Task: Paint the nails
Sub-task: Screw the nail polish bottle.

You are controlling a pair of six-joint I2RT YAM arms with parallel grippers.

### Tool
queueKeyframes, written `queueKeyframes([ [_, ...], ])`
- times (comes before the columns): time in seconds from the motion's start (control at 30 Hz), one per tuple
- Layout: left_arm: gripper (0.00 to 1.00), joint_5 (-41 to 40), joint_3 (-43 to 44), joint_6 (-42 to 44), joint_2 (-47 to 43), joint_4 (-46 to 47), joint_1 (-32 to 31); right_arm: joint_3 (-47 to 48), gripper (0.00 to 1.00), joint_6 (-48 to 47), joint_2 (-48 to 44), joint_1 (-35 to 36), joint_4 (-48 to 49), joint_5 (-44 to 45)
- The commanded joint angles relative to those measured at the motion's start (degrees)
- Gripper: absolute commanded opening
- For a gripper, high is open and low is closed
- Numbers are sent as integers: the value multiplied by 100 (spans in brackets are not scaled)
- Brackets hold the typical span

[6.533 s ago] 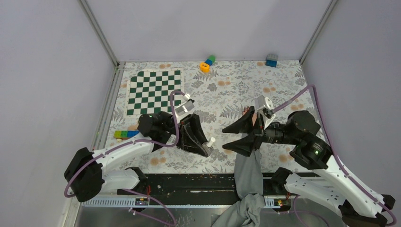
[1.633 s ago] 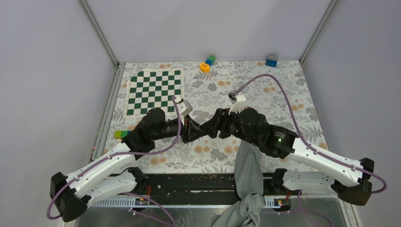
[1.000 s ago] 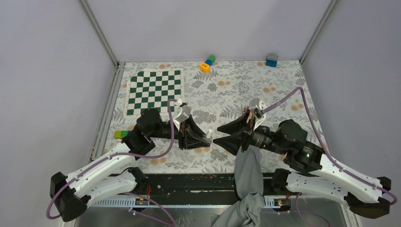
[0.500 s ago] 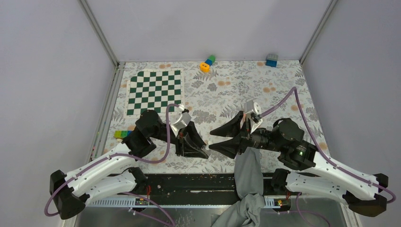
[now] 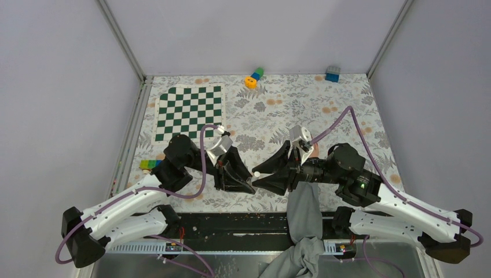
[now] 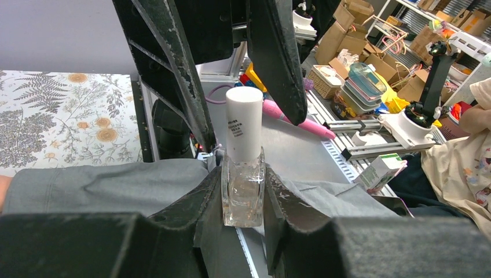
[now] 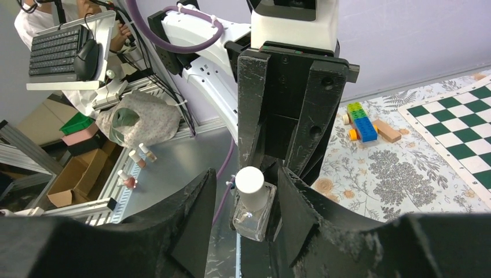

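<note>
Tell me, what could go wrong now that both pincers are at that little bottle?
The left pincer grips the glass bottle by its body, while the right pincer has its jaws open either side of the white cap. If they close off-centre, the bottle might tilt or slip out. Also, a person's grey sleeve lies right under the right arm, so a dropped bottle or a low move could hit it.
</note>
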Motion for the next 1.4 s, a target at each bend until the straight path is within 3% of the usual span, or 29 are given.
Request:
queueKeyframes([
  [0.0, 0, 89, 101, -6, -26, 390, -16, -6, 49, 50, -74, 46, 327, -146],
  [0.37, 0, -106, 85, 98, -49, 265, -17, -10, 33, 99, 13, 48, 284, -203],
  [0.77, 0, -419, 77, 227, -116, 78, 59, 13, 28, 28, 109, 46, 36, -235],
  [1.17, 0, -706, 6, 143, -193, 130, 212, -57, 1, -32, 85, 46, -34, -50],
  [1.37, 0, -956, -8, 147, -202, 41, 293, -151, 0, -49, 12, 52, -110, 501],
])
